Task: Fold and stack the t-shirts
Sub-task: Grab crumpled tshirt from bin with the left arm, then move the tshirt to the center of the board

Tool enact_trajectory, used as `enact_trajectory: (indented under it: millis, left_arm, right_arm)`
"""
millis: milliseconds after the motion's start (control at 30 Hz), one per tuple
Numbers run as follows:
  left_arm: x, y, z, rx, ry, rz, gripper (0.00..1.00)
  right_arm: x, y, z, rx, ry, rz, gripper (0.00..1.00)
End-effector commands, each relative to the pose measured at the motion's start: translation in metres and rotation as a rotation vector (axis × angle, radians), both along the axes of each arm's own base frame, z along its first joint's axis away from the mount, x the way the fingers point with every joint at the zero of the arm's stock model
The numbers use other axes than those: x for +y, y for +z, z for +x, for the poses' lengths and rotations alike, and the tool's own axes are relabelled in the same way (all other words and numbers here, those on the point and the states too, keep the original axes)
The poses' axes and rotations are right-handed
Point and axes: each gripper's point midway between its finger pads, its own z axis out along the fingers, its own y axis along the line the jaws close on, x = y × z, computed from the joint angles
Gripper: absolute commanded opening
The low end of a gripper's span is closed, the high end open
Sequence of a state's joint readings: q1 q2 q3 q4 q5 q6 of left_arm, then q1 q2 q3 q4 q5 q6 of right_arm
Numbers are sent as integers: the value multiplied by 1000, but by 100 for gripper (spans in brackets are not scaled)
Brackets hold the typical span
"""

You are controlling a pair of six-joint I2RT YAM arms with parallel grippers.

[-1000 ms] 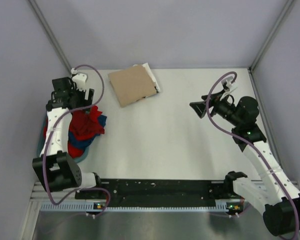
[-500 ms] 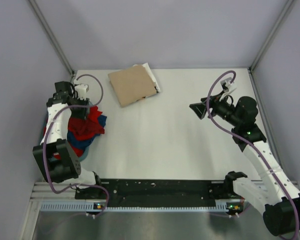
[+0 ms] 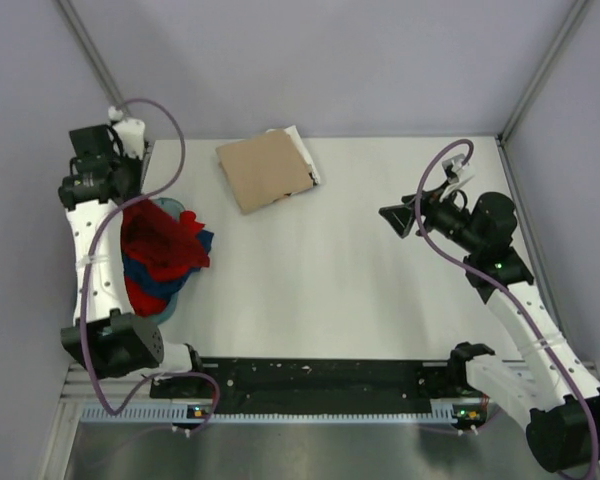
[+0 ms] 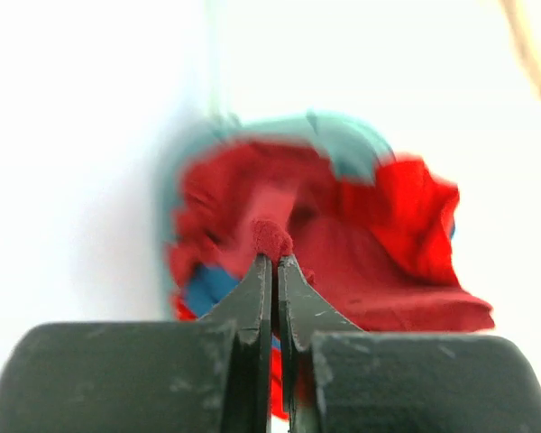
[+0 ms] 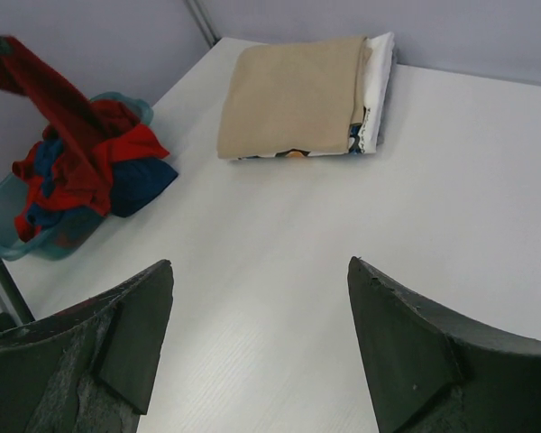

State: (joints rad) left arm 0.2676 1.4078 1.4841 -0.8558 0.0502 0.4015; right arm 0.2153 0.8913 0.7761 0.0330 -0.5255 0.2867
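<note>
A heap of t-shirts (image 3: 170,255), red, dark red and blue, fills the teal tub (image 3: 156,310) at the table's left edge. My left gripper (image 3: 130,203) hangs above the heap, shut on a pinch of the dark red t-shirt (image 4: 272,238), which stretches up from the pile (image 5: 68,113). In the left wrist view the jaws (image 4: 276,262) meet with the cloth bunched at their tips. A folded tan t-shirt (image 3: 265,170) lies on a folded white one (image 3: 302,148) at the back. My right gripper (image 3: 391,218) hovers open over bare table at the right, holding nothing (image 5: 261,262).
The tub's rim (image 5: 4,230) stands close to the left wall. Grey walls with metal corner posts (image 3: 100,70) close in the table on three sides. The black rail (image 3: 320,378) with both arm bases runs along the near edge.
My left gripper closed on the dark red t-shirt and rose back toward the left corner, drawing the cloth up out of the heap. The right arm barely moved.
</note>
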Motion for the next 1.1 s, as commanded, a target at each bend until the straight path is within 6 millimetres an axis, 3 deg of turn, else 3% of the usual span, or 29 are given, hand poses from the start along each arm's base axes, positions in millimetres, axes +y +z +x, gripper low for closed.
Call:
enact_trajectory:
  millis: [0, 33, 100, 133, 200, 233, 300, 400, 433, 500, 567, 700, 800, 933, 1000, 1067]
  left_arm:
    - [-6, 239, -26, -602, 14, 155, 0]
    - [-16, 284, -38, -708, -16, 164, 0]
    - [-45, 356, -69, -900, -113, 163, 0]
    - [-64, 381, -84, -981, -182, 146, 0]
    - [-105, 409, -118, -1105, -333, 68, 0]
    - [-121, 407, -122, -1111, -405, 15, 0]
    - [-149, 389, -122, -1050, -523, -130, 0]
    - [-170, 350, -98, -918, -561, -233, 0]
    - [-199, 332, -96, -860, -642, -249, 0]
    - [-231, 298, -84, -757, -707, -234, 0]
    - [-289, 266, -96, -644, -890, -277, 0]
    - [-371, 197, -127, -433, -1173, -244, 0]
    - [-407, 143, -163, -261, -1386, -240, 0]
    - [-428, 78, -221, -51, -1665, -218, 0]
    - [-429, 49, -239, 34, -1757, -153, 59]
    - [-427, 34, -245, 90, -1767, -101, 94]
  right_arm:
    - [6, 44, -5, -86, 32, 38, 77]
    - [6, 44, -5, -83, 36, 41, 77]
    - [8, 45, -6, -81, 44, 49, 77]
    - [9, 46, -7, -81, 47, 52, 77]
    - [9, 46, -7, -80, 50, 61, 77]
    - [10, 46, -7, -78, 50, 67, 77]
    - [10, 48, -6, -76, 50, 81, 77]
    - [12, 55, -8, -80, 64, 99, 77]
    - [14, 57, -8, -75, 71, 105, 77]
    - [14, 60, -8, -75, 67, 109, 77]
    - [11, 61, -6, -66, 48, 112, 77]
    - [0, 49, 1, -20, -41, 89, 77]
    - [-16, 29, 9, 53, -151, 50, 78]
    - [-24, 13, 15, 104, -196, -12, 81]
    - [-25, 6, 17, 127, -200, -41, 82]
    - [-27, -3, 21, 154, -208, -59, 82]
